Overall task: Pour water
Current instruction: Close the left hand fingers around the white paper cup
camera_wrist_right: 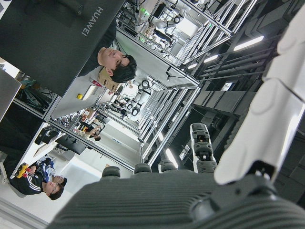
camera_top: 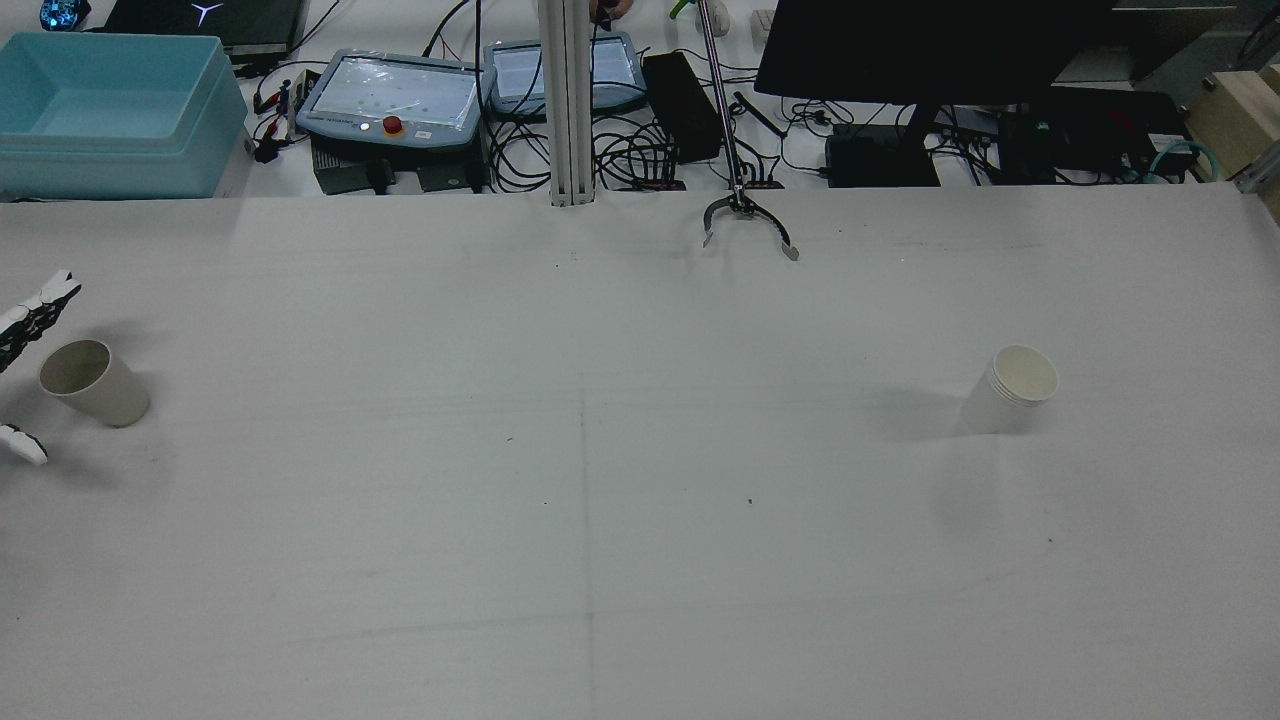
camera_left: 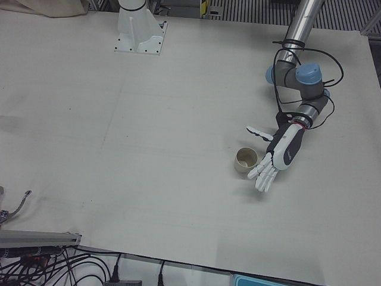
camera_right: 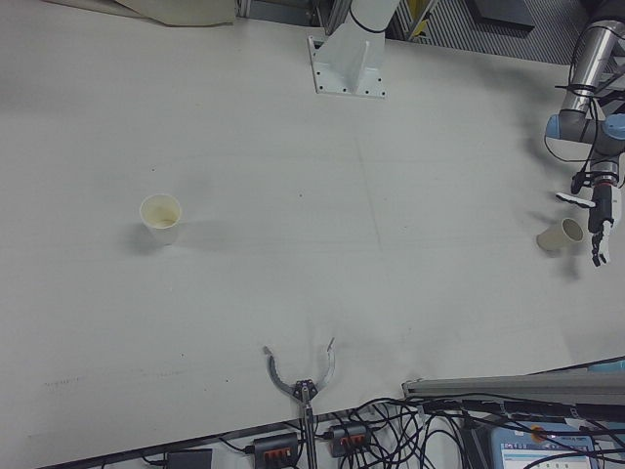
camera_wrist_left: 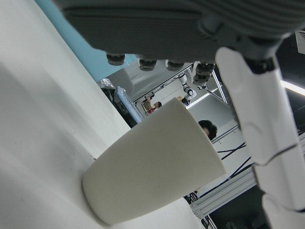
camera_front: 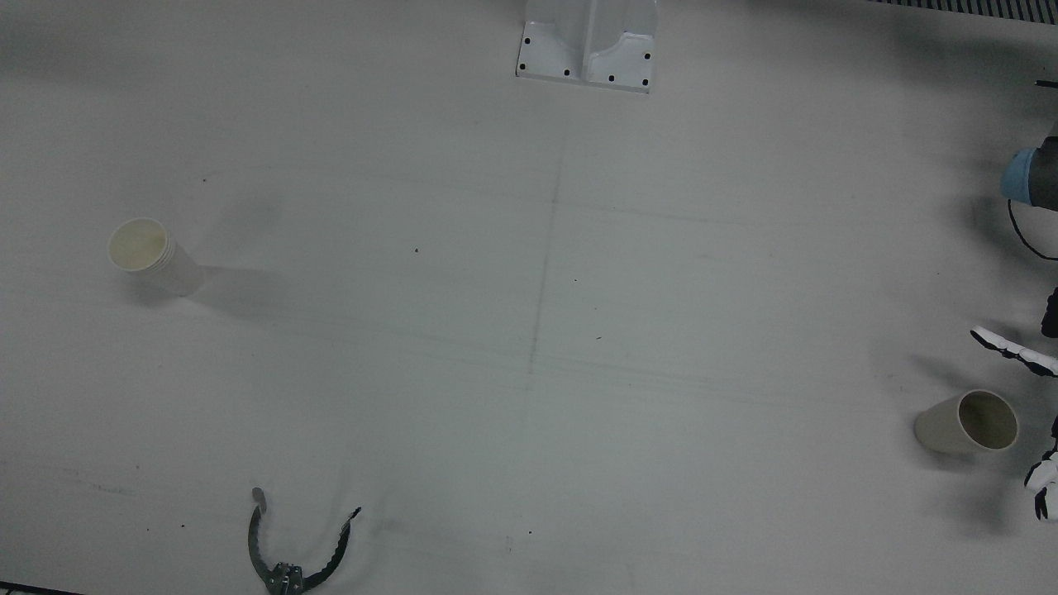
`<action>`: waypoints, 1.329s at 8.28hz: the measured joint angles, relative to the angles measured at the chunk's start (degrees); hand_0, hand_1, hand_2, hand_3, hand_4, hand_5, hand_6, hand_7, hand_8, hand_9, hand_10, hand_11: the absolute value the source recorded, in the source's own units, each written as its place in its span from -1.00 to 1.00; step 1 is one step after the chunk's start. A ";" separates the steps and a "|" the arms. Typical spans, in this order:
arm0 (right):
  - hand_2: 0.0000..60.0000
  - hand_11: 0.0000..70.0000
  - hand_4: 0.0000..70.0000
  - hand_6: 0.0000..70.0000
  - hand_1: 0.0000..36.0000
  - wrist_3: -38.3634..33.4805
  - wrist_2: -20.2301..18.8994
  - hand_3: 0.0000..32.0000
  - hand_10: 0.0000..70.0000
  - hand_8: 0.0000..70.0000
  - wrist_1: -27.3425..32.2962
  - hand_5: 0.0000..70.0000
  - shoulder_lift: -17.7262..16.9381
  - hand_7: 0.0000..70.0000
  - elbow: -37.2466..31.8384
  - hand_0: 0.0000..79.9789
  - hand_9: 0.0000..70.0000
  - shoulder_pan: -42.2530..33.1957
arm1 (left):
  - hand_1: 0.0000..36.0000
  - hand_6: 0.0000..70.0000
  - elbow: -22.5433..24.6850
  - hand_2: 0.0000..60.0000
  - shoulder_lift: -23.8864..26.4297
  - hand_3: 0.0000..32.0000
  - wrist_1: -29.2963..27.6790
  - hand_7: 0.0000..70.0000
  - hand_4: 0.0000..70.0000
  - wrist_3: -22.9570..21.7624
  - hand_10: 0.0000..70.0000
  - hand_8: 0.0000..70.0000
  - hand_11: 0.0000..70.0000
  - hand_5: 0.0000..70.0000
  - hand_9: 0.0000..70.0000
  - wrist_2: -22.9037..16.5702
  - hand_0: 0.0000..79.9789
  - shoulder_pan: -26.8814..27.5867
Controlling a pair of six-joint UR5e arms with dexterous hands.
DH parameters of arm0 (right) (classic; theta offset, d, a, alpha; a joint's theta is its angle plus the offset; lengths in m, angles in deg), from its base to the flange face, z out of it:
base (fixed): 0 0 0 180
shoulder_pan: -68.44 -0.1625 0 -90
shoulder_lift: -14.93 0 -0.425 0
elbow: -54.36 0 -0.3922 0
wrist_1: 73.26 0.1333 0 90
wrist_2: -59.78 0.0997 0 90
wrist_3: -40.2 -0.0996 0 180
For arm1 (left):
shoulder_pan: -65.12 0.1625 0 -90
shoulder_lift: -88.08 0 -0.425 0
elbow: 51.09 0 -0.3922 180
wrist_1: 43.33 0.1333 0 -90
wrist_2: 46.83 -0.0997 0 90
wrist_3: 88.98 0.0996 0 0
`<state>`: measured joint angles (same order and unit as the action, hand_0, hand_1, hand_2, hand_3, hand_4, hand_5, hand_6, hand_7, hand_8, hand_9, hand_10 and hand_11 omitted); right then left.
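Worktop [camera_front: 529,330]: wide, pale, mostly bare; a grabber tool [camera_front: 293,549] lies at the operators' edge.

Left hand [camera_left: 280,156]: fingers [camera_left: 265,176] spread wide, nothing held. It is set just beside the near cup [camera_left: 244,160], thumb on one side and fingers on the other, no contact seen.

Right hand [camera_wrist_right: 200,200]: shown only by its own camera, which looks away from the worktop; its fingers are spread wide.

Near cup: paper, upright, towards the left-arm side of the worktop. Whether water is inside cannot be told.

Far cup [camera_front: 149,252]: a stack of paper cups by its ribbed rim, upright, well apart on the right-arm side.

Handling, as judged: the cup is light, thin-walled, easily crushed or tipped. Best taken round the middle of the wall with gentle, even pressure, below the rim.
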<state>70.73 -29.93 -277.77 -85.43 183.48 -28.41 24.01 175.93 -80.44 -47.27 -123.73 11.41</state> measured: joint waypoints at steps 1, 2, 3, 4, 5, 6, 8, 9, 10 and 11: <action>-0.92 -1.00 -0.81 -1.00 -0.36 0.00 -0.57 -0.46 -1.00 -1.00 -0.04 -0.73 0.00 -0.87 0.16 0.19 -1.00 -0.20 | -0.24 -1.00 -0.93 -1.00 1.22 -0.48 0.16 -0.97 -0.74 -0.03 -1.00 -0.96 -1.00 -0.75 -0.91 0.37 0.30 0.38; -0.92 -1.00 -0.80 -1.00 -0.36 -0.02 -0.82 -0.48 -1.00 -1.00 -0.08 -0.73 0.00 -0.86 0.35 0.19 -1.00 -0.32 | -0.22 -1.00 -1.69 -1.00 2.41 -0.48 0.49 -0.97 -0.74 -0.03 -1.00 -0.96 -1.00 -0.74 -0.91 0.52 0.31 0.79; -0.92 -1.00 -0.79 -1.00 -0.36 -0.02 -0.93 -0.49 -1.00 -1.00 -0.09 -0.73 0.00 -0.87 0.50 0.19 -1.00 -0.39 | -0.21 -1.00 -2.28 -1.00 3.29 -0.49 0.85 -0.96 -0.73 -0.11 -1.00 -0.95 -1.00 -0.73 -0.91 0.58 0.32 1.13; -0.92 -1.00 -0.79 -1.00 -0.36 0.00 -0.97 -0.50 -1.00 -1.00 -0.10 -0.73 -0.01 -0.86 0.56 0.19 -1.00 -0.36 | -0.23 -1.00 -2.61 -1.00 3.72 -0.52 1.35 -0.95 -0.72 -0.20 -1.00 -0.95 -1.00 -0.71 -0.90 0.60 0.32 1.30; -0.92 -1.00 -0.76 -1.00 -0.37 0.03 -0.98 -0.54 -1.00 -1.00 -0.10 -0.72 -0.01 -0.85 0.58 0.19 -1.00 -0.32 | -0.26 -1.00 -2.92 -1.00 3.89 -0.52 1.76 -0.94 -0.71 -0.23 -1.00 -0.95 -1.00 -0.71 -0.90 0.61 0.31 1.36; -0.91 -1.00 -0.75 -1.00 -0.37 0.05 -0.99 -0.55 -1.00 -1.00 -0.10 -0.73 -0.01 -0.85 0.57 0.19 -1.00 -0.24 | -0.22 -1.00 -3.18 -1.00 4.01 -0.54 2.00 -0.93 -0.71 -0.35 -1.00 -0.95 -1.00 -0.70 -0.90 0.61 0.32 1.38; -0.90 -1.00 -0.76 -1.00 -0.37 0.06 -0.99 -0.57 -1.00 -1.00 -0.10 -0.73 -0.01 -0.85 0.44 0.19 -1.00 -0.20 | -0.20 -1.00 -3.27 -1.00 4.81 -0.54 3.55 -0.91 -0.70 -0.46 -1.00 -0.95 -1.00 -0.68 -0.90 0.52 0.34 1.41; -0.91 -1.00 -0.75 -1.00 -0.37 0.06 -0.99 -0.59 -1.00 -1.00 -0.10 -0.73 -0.01 -0.86 0.36 0.19 -1.00 -0.19 | -0.16 -1.00 -3.28 -1.00 5.10 -0.55 4.09 -0.91 -0.69 -0.48 -1.00 -0.95 -1.00 -0.67 -0.90 0.44 0.36 1.41; -0.91 -1.00 -0.75 -1.00 -0.38 0.06 -0.99 -0.59 -1.00 -1.00 -0.10 -0.73 -0.01 -0.87 0.31 0.18 -1.00 -0.18 | -0.14 -1.00 -3.12 -1.00 5.27 -0.56 4.59 -0.90 -0.68 -0.52 -1.00 -0.95 -1.00 -0.67 -0.90 0.39 0.36 1.41; -0.92 -1.00 -0.74 -1.00 -0.38 0.06 -0.99 -0.60 -1.00 -1.00 -0.10 -0.73 -0.01 -0.86 0.28 0.19 -1.00 -0.18 | -0.14 -1.00 -3.00 -1.00 5.46 -0.60 5.01 -0.91 -0.67 -0.55 -1.00 -0.95 -1.00 -0.64 -0.90 0.33 0.36 1.45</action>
<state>70.79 -30.93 -277.87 -85.44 183.76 -28.59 21.01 181.39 -75.43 -47.82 -123.40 12.86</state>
